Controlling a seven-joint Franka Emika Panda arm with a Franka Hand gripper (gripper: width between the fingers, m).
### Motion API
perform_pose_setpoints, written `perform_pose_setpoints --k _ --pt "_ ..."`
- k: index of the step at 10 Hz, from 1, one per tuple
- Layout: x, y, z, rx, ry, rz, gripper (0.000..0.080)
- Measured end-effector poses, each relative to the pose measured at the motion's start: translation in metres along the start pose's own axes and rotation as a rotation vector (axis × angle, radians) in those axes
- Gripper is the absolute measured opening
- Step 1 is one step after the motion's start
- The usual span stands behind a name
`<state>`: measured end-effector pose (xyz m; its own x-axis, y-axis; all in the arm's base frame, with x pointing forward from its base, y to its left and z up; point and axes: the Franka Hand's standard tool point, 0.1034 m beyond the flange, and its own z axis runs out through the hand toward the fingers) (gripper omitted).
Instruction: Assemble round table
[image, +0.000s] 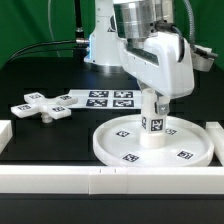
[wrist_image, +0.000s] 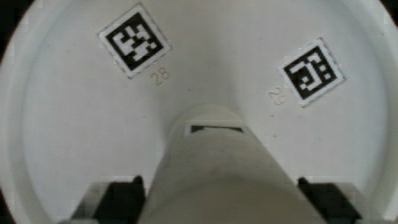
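The large white rimmed disc (image: 108, 148) lies flat on the black table toward the exterior view's right, with tags on its face. The short cylindrical leg (image: 153, 126) stands upright on the disc's centre. My gripper (image: 152, 102) is shut on the leg's upper part from above. In the wrist view the leg (wrist_image: 222, 150) runs down between my black fingers (wrist_image: 121, 200), which press on its two sides, and its lower end meets the disc (wrist_image: 196, 60) between two tags. The gripper (wrist_image: 226, 202) straddles the leg. The cross-shaped foot (image: 42, 104) lies loose at the exterior view's left.
The marker board (image: 108, 99) lies flat behind the disc. A long white rail (image: 100, 180) runs along the front edge, with shorter rails at the exterior view's left (image: 5, 135) and right (image: 215, 135). The arm's base (image: 100, 45) stands at the back.
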<state>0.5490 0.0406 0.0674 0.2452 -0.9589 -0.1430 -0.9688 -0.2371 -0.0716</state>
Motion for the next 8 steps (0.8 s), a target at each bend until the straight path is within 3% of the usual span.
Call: perform_pose_setpoints --k 2,4,8 --pt "-0.0003 -0.0002 0.0001 0.006 -0.010 0.098 0.0407" --pt "0.0014 0.0012 0.0000 0.035 -0.057 0.387 0.0409" --pt "0.0016 -0.0029 -0.0015 0.081 -0.077 0.701 0.0409"
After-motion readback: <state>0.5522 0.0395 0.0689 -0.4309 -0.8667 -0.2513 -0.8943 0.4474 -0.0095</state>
